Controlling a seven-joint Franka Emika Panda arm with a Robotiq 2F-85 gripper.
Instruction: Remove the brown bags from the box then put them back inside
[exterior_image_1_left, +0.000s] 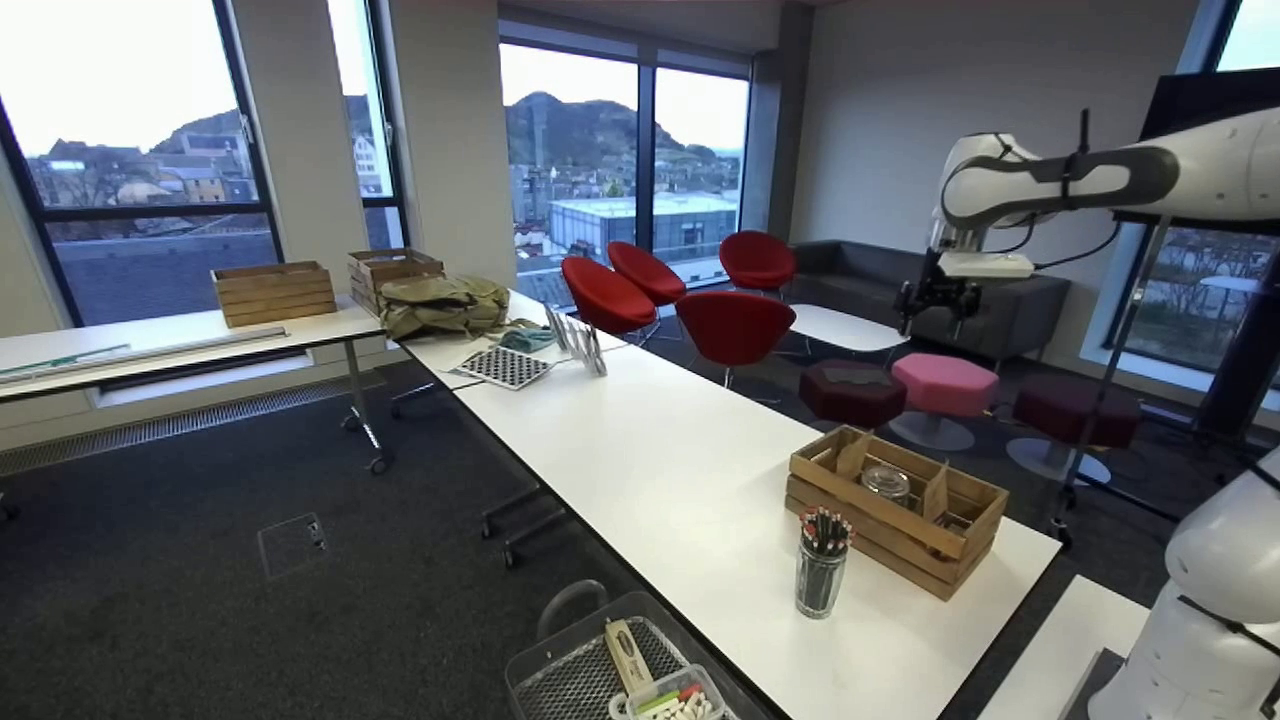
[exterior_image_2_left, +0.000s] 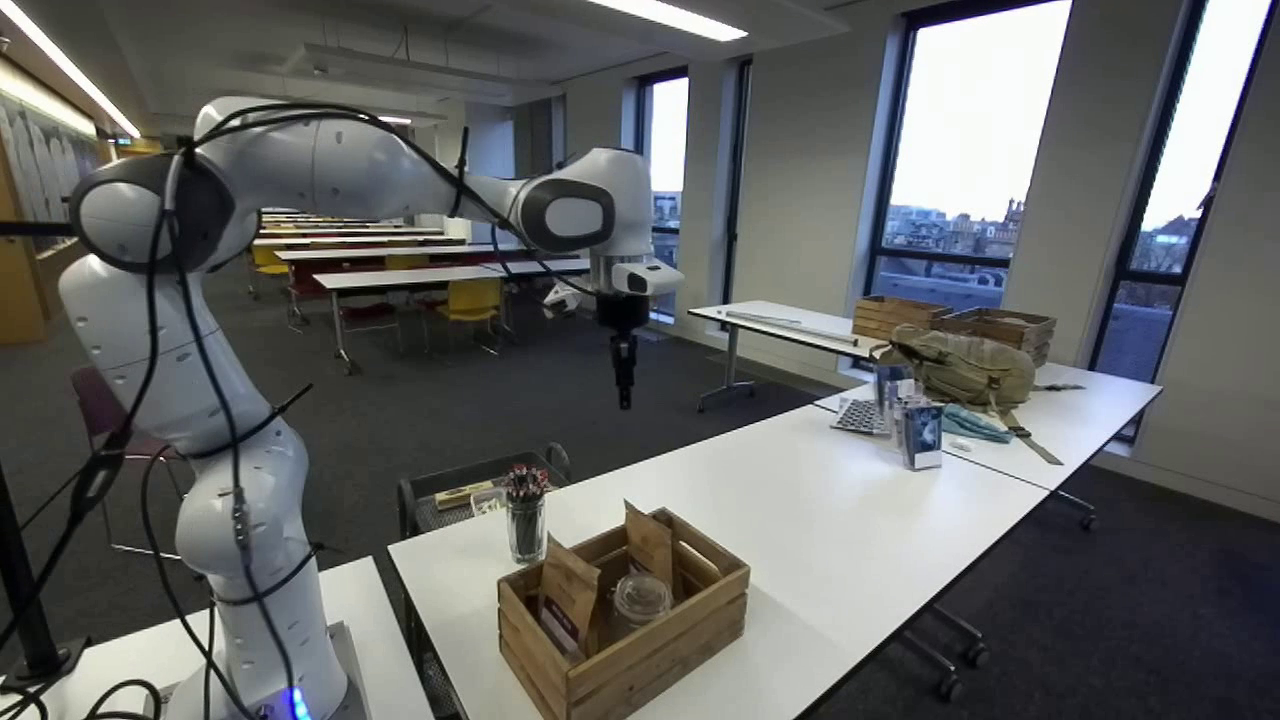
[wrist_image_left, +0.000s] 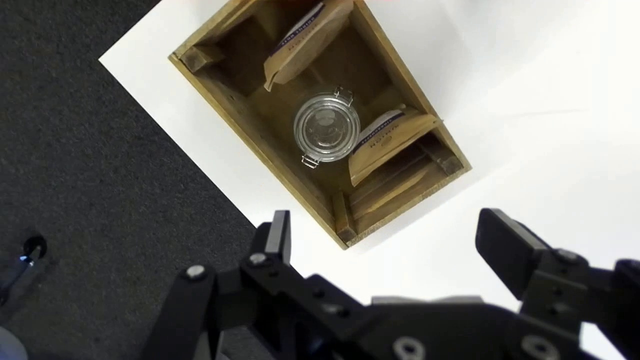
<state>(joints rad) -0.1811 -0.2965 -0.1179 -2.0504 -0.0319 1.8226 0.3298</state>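
The box is a slatted wooden crate near the end of the white table. Two brown bags stand in it: one bag near one end and another bag near the opposite end, both leaning a little. From above, the wrist view shows a dark label band on each bag, the farther bag lying closer to my jaws. Between them sits a clear clip-top glass jar. My gripper is open, its fingers wide apart with nothing between them. It hangs high above the table, apart from the crate.
A glass of pencils stands right beside the crate. A trolley with small items is against the table's long side. Farther along the table lie a checkered board, upright cards and a green backpack.
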